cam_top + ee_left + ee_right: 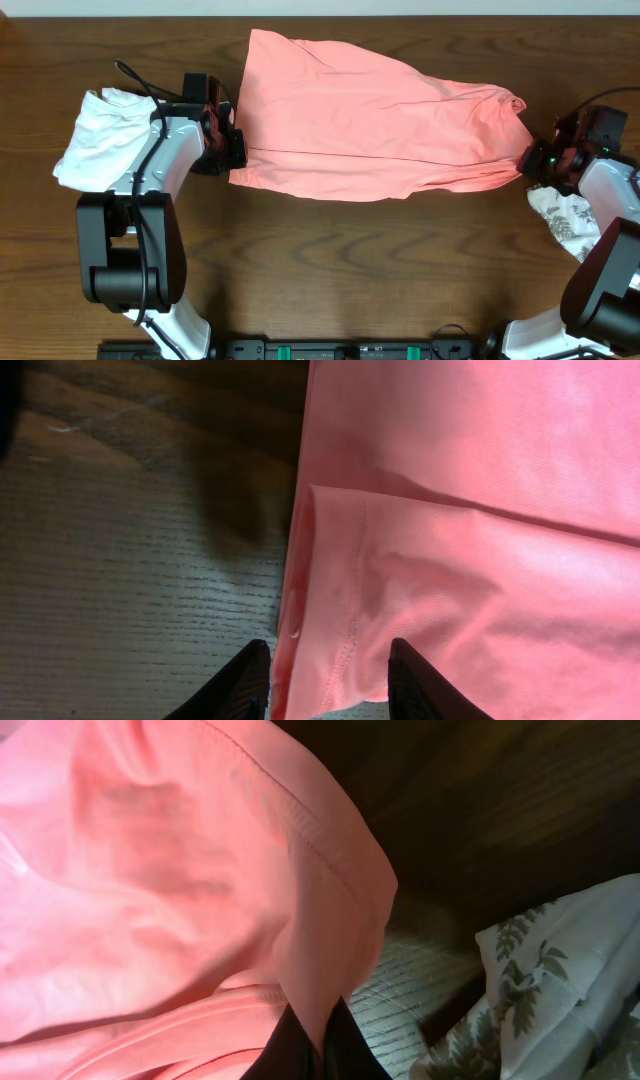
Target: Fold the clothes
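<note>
Black fingertips [245, 690] of the left gripper [330, 695] sit lowest in the left wrist view. They are partly spread and stand astride the stitched hem of the salmon-pink soft fabric garment [470, 560]. The cloth between them lies flat and unbunched, so the jaws are apart rather than pinching. Just left of that hem, the dark wooden table [130, 560] is bare.

On the other wrist, the right gripper [315, 1050] has its two dark fingers pressed together on a fold of the pink garment. The fabric rises from the pinch and drapes in loose folds, with a seam line running over the top. Beyond it, to the right, lies a white cloth with grey leaf print [540, 980], resting on the table and apart from the pink fabric.

From overhead, the left arm rises from its black base at the lower left. Its white link slants up and to the right, bringing the wrist to the lower left corner of the garment. The right arm comes in from the lower right and bends up to the garment's narrow, gathered right end.

The garment lies spread across the upper middle of the table between the two grippers, wide at the left and tapering to the right. A plain white crumpled garment [100, 140] lies at the far left, partly under the left arm.
</note>
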Controlling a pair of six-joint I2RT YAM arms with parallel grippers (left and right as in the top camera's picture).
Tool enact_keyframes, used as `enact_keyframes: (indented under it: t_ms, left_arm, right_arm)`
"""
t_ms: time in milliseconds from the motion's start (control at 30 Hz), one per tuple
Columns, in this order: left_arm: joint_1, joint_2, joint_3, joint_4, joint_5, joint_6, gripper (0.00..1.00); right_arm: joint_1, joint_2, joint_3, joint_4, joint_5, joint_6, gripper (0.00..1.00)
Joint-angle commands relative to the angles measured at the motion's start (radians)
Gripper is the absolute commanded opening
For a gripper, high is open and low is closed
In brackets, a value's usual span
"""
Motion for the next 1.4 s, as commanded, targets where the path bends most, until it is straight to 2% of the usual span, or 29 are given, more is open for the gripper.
enact_keyframes:
  t_ms: [0, 500, 967, 1000, 1033, 1100, 1367]
  left_arm:
    - [0.003, 0.005, -0.014, -0.002, 0.006, 0.006, 0.39]
    - [0.002, 0.005, -0.067, 0.026, 0.074, -0.013, 0.39]
    - [0.002, 0.004, -0.061, 0.031, 0.074, -0.013, 0.39]
    - [0.002, 0.002, -0.06, 0.031, 0.074, -0.013, 0.38]
    - [0.002, 0.0, -0.06, 0.031, 0.077, -0.013, 0.3]
    - [0.002, -0.001, -0.06, 0.028, 0.11, -0.013, 0.2]
    - [-0.028, 0.018, -0.077, 0.034, 0.126, -0.013, 0.22]
  right_arm:
    - [-0.006, -0.013, -0.006, -0.001, -0.001, -0.015, 0.01]
    - [-0.006, -0.013, -0.006, -0.001, -0.001, -0.015, 0.01]
    - [-0.006, -0.013, -0.006, 0.0, -0.001, -0.015, 0.01]
    - [-0.006, -0.013, -0.006, -0.001, -0.001, -0.015, 0.01]
    - [-0.006, -0.013, -0.006, 0.0, -0.001, -0.015, 0.01]
    - [-0.006, -0.013, -0.006, -0.001, -0.001, -0.015, 0.01]
    - [-0.006, -0.013, -0.006, -0.002, -0.001, -0.015, 0.01]
